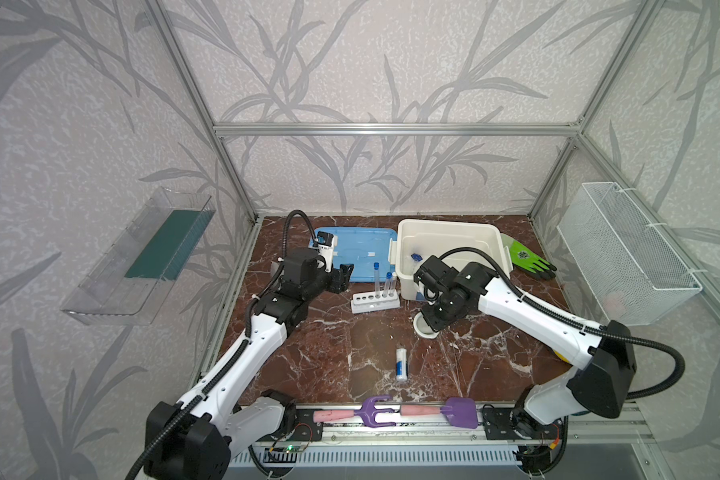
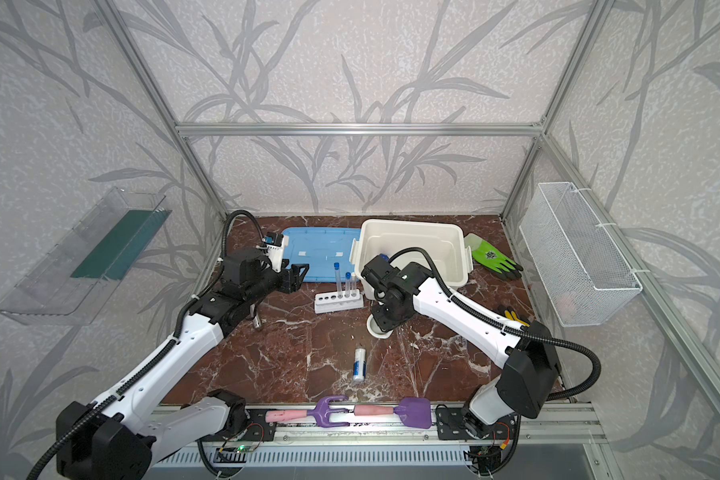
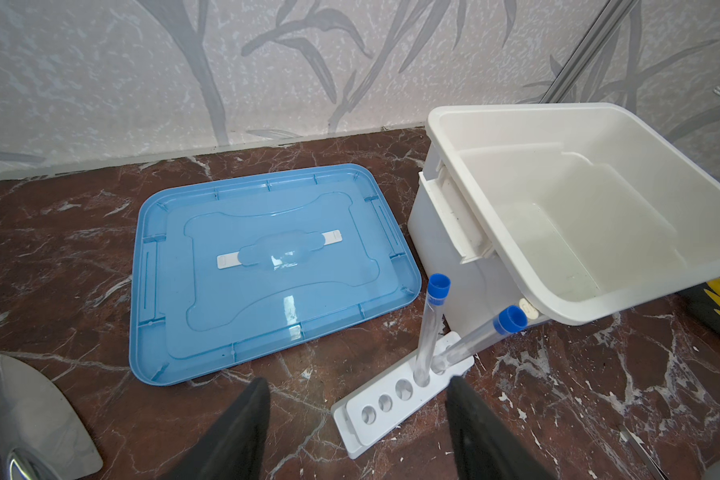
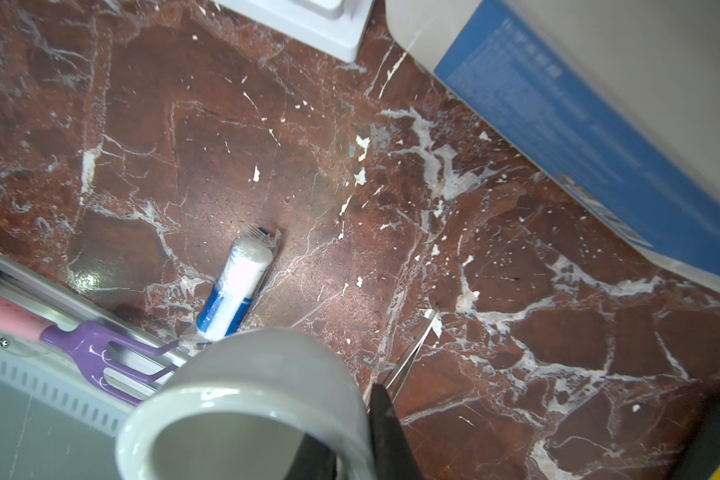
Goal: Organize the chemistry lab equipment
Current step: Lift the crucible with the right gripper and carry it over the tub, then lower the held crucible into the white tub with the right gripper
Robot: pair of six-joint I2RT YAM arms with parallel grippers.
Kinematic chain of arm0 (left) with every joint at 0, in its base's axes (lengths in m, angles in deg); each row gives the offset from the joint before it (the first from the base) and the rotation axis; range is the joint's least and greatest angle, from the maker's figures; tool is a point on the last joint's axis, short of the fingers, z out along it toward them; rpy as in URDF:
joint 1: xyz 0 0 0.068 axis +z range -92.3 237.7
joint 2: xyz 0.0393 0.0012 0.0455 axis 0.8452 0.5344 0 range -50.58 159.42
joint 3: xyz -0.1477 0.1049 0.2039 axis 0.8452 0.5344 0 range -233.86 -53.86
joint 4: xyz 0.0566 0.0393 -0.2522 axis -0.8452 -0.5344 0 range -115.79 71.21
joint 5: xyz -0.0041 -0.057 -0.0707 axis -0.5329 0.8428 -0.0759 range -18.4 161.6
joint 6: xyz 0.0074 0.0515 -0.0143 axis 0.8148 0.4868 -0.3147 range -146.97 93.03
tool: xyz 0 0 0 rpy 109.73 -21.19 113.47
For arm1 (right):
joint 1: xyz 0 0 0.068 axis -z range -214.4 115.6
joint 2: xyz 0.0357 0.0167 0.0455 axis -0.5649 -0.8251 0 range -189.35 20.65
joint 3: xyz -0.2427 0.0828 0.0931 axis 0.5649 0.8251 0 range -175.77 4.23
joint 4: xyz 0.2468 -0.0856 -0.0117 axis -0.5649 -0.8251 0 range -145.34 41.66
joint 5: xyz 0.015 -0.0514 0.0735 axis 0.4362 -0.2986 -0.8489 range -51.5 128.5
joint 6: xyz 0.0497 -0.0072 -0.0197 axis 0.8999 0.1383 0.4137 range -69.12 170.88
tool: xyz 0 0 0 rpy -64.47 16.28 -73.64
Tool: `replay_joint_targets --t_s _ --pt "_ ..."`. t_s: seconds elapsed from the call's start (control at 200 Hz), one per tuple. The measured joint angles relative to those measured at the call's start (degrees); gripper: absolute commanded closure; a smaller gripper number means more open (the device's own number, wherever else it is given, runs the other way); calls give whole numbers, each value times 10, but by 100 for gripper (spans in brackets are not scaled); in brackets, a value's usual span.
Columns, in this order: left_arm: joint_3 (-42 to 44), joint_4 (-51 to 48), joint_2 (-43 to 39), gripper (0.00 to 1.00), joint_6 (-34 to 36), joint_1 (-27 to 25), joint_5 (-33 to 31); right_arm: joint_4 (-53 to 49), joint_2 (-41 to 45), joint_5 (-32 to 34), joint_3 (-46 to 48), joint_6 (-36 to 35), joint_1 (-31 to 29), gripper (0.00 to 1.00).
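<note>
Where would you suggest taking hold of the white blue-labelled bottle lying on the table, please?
Across the middle of its body, coming straight down. The bottle lies on its side, long axis running roughly front to back in both top views, with bare table on either side, so jaws closing across its width should fit.

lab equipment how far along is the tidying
Roughly midway. Done: three test tubes stand in the rack, and a small blue piece lies in the white bin. In hand: the right gripper is shut on the small white cup at its rim; the left gripper is open and empty near the rack. Left: the blue-labelled bottle lies loose on the table, and the blue lid is off the bin.
</note>
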Motion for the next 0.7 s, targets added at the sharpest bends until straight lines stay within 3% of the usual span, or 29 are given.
replay_joint_targets --t_s 0.405,0.7 --pt "-7 -5 0 32 0 0 11 -27 9 36 -142 -33 112 88" --pt "-7 -7 -5 32 4 0 12 30 -18 44 -162 -31 226 88"
